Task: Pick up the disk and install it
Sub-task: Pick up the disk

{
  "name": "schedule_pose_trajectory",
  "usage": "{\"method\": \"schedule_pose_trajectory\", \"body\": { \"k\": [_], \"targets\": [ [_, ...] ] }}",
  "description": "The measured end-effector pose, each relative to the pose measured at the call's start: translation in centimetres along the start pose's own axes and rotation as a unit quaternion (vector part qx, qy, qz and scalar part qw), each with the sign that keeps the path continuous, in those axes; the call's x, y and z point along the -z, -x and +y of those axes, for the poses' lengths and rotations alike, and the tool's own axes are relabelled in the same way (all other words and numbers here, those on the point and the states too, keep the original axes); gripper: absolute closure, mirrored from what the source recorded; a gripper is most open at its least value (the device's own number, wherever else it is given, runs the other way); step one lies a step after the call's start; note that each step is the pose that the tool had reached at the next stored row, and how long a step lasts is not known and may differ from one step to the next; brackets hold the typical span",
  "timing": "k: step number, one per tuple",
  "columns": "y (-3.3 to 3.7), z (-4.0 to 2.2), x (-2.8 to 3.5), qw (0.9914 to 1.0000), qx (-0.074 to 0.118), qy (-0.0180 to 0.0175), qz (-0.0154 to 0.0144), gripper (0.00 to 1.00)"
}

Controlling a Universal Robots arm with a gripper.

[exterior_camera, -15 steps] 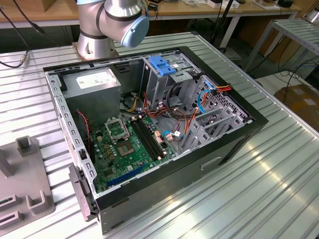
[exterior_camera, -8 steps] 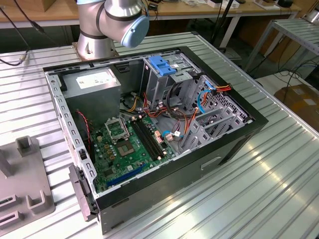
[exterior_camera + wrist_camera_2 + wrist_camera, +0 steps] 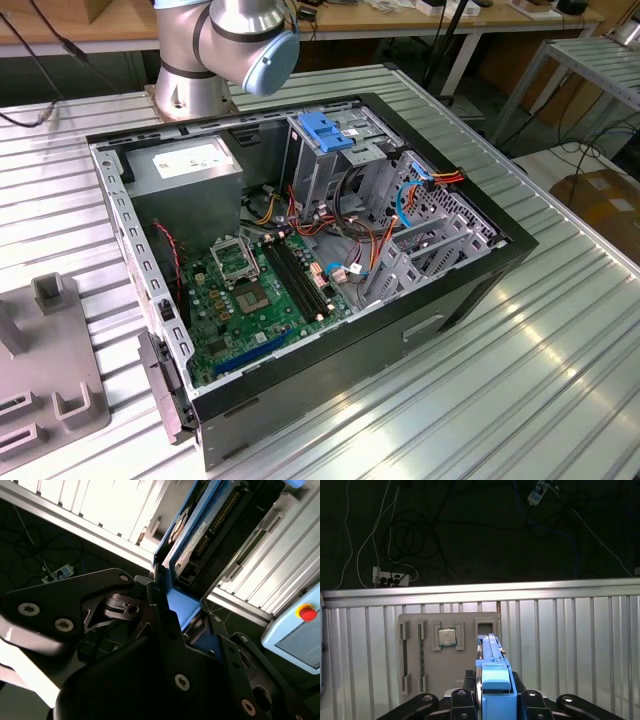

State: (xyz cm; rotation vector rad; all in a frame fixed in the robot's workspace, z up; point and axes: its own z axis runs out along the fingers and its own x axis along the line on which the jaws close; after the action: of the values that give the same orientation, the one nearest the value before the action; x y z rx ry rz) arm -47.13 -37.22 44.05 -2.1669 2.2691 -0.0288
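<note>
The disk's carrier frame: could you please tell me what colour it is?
Blue; the disk shows it best in the first wrist view.

No print legible anywhere. White sticker point(image 3: 187, 158) on grey power supply box point(image 3: 195, 188) in exterior view: fine print lines, too small to read. White label point(image 3: 189, 547) on disk point(image 3: 222, 525) in second wrist view: barcode-like print, characters unreadable.

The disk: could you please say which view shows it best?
The second wrist view: the disk shows its labelled face and blue carrier frame, held in the gripper. The first wrist view gives the disk edge-on. The exterior view faces the computer case.
</note>
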Motion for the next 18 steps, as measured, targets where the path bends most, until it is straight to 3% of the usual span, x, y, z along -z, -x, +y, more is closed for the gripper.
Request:
{"method": "schedule_pose_trajectory", "body": {
  "k": [18],
  "targets": [
    [-0.03,-0.06,3.26,1.0,0.0,0.0001,0.0,0.63]
  ]
}}
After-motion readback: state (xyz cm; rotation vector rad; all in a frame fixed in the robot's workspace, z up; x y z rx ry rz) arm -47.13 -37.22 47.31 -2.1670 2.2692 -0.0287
